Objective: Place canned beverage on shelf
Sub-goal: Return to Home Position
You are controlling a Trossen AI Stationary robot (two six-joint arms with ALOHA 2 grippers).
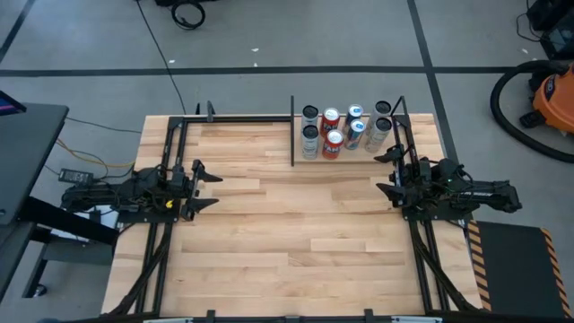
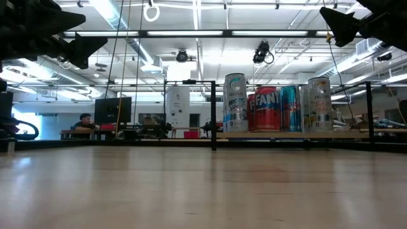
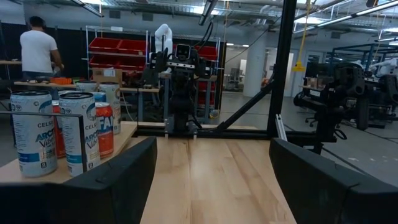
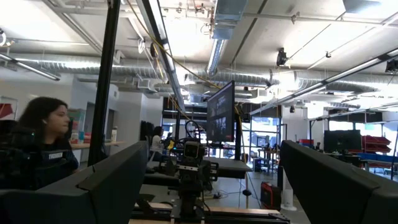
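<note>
Cans [image 1: 333,142] stand upright in two rows on the shelf [image 1: 359,160], at the far edge of the surface [image 1: 269,233] on the right arm's side. The left claw [image 1: 213,188] and right claw [image 1: 381,173] hang wide and empty, one at each side. A can is likely stiff, thin-walled and slick, so it is best gripped around its middle. In the low view the front row hides most of the back one. Whether the cans are full cannot be told.

low view — rear cans [image 1: 331,117] mostly hidden behind front cans [image 2: 234,103] | high view — labels [image 1: 334,145] unreadable
</note>
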